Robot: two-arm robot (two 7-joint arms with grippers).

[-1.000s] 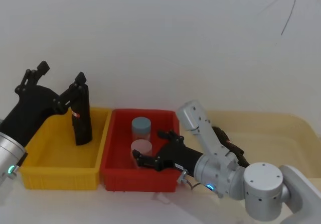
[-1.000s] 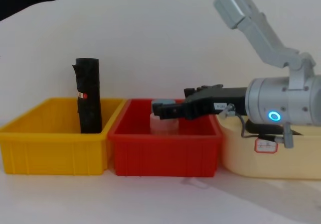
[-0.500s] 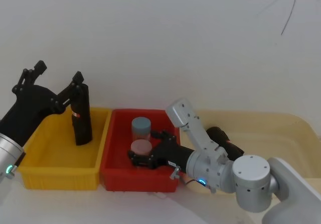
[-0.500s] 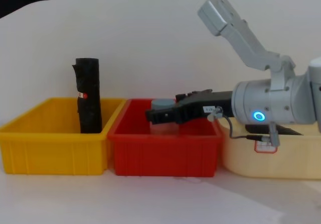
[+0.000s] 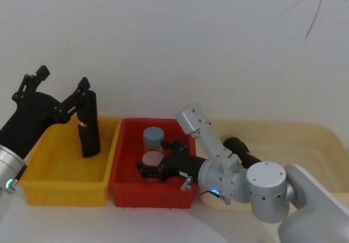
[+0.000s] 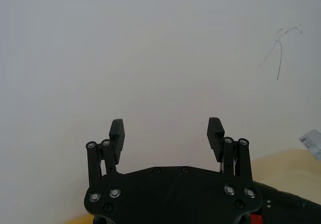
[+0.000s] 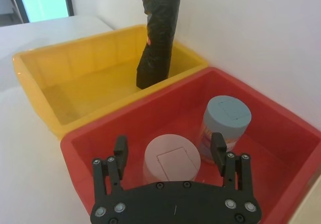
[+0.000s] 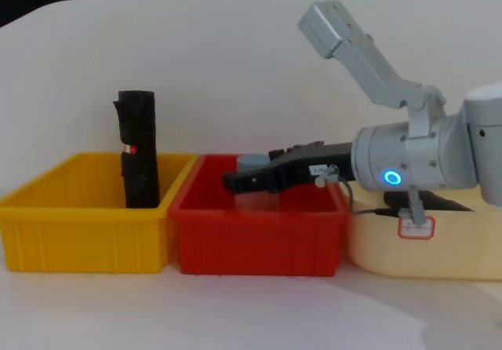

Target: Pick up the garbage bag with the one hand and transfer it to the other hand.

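A plain white wall (image 5: 174, 47) stands behind everything. It has no pictures on it. Near its top right part there is a thin dark crack (image 5: 313, 8) that bends like a hook. The desk (image 8: 251, 311) is white too, and soft grey shadows lie on it near the front edge. In the right wrist view, a bright blue-green window or screen (image 7: 42, 0) with a dark frame glows far off past the desk's far corner. The light is soft and even.

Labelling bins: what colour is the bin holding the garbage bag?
Yellow bin; the garbage bag stands inside it. Clearest in right wrist view.
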